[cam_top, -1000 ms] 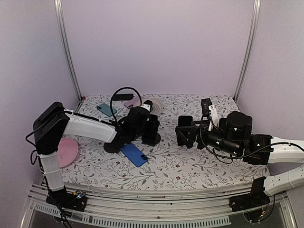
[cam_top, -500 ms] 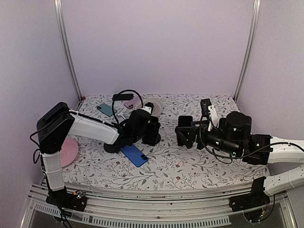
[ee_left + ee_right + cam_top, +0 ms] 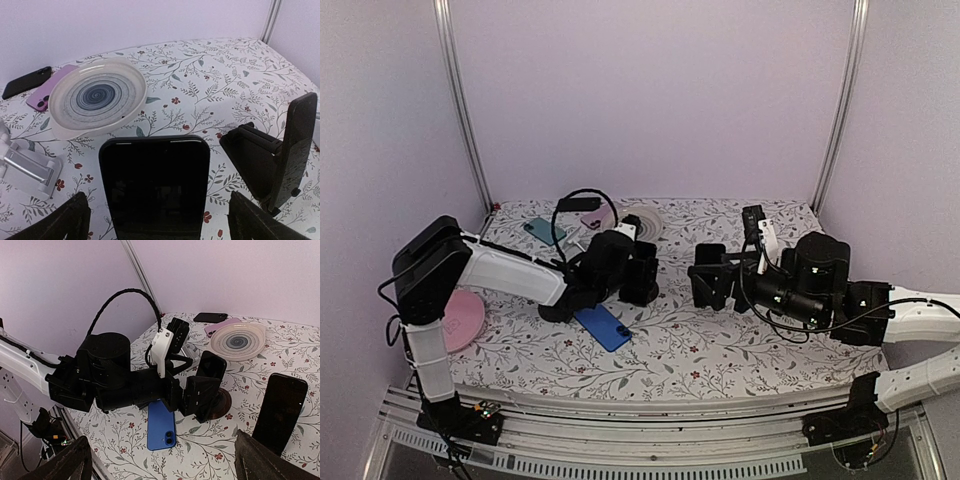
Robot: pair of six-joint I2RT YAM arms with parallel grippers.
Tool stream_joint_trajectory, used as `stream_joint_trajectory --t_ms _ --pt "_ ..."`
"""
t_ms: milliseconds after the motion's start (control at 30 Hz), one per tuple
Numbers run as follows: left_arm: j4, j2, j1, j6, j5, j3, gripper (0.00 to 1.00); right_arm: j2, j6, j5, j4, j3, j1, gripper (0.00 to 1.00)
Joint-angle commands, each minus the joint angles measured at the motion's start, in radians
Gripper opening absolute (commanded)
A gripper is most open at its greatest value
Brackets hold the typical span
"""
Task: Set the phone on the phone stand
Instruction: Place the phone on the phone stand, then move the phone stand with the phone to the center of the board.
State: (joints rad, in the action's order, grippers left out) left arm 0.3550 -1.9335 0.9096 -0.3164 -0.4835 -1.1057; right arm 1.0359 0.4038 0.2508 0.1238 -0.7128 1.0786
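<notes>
Probably stiff, light, slick black phone: pinch low across its long edges. Left gripper wide around it, not touching; right gripper wide, empty.

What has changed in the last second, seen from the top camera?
Only the left arm moved: its elbow swayed a little right, then back. Its claw opened wider around the upright black phone. The right arm, blue phone and pink disc kept their places.
</notes>
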Motion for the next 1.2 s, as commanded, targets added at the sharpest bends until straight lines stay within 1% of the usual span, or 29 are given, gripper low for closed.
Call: stream_joint_trajectory --t_ms 0,233,267,367,400,500,567,600,633,667,833,900,1033,1167 --pt "0.033 0.087 0.018 0.006 -0.012 0.035 0.97 -0.003 0.001 -0.010 0.004 -0.026 -0.006 0.99" --pt "-0.003 0.229 0.018 -0.049 -0.014 0.116 0.96 -0.006 0.002 -0.010 -0.001 -0.025 -0.005 0.99" --pt "-0.018 0.251 0.015 -0.064 -0.021 0.129 0.96 -0.006 0.004 -0.012 -0.001 -0.025 -0.005 0.99" --pt "-0.111 0.303 -0.017 -0.131 -0.041 0.153 0.88 -0.010 0.009 -0.017 -0.004 -0.023 -0.005 0.99" --pt "-0.147 0.313 -0.033 -0.151 -0.041 0.157 0.85 -0.011 0.010 -0.019 -0.005 -0.023 -0.004 0.99" --pt "-0.234 0.318 -0.081 -0.179 -0.018 0.161 0.69 -0.011 0.015 -0.022 -0.007 -0.021 -0.006 0.99" --pt "-0.273 0.304 -0.111 -0.191 0.005 0.158 0.52 -0.008 0.022 -0.028 -0.006 -0.021 -0.005 0.99" --pt "-0.286 0.295 -0.123 -0.193 0.020 0.156 0.45 -0.007 0.025 -0.032 -0.006 -0.022 -0.005 0.99" --pt "-0.296 0.283 -0.133 -0.197 0.032 0.154 0.36 -0.007 0.028 -0.035 -0.005 -0.022 -0.005 0.99" --pt "-0.303 0.273 -0.142 -0.198 0.040 0.151 0.30 -0.006 0.029 -0.038 -0.006 -0.022 -0.005 0.99" --pt "-0.318 0.192 -0.153 -0.173 0.058 0.125 0.11 -0.005 0.038 -0.048 -0.003 -0.020 -0.005 0.99" --pt "-0.327 0.157 -0.152 -0.166 0.063 0.112 0.06 -0.007 0.040 -0.049 -0.003 -0.019 -0.005 0.99" --pt "-0.326 0.098 -0.149 -0.155 0.074 0.099 0.00 -0.008 0.041 -0.051 -0.002 -0.020 -0.006 0.99" --pt "-0.324 0.055 -0.140 -0.148 0.078 0.085 0.00 -0.004 0.039 -0.052 -0.001 -0.021 -0.005 0.99"
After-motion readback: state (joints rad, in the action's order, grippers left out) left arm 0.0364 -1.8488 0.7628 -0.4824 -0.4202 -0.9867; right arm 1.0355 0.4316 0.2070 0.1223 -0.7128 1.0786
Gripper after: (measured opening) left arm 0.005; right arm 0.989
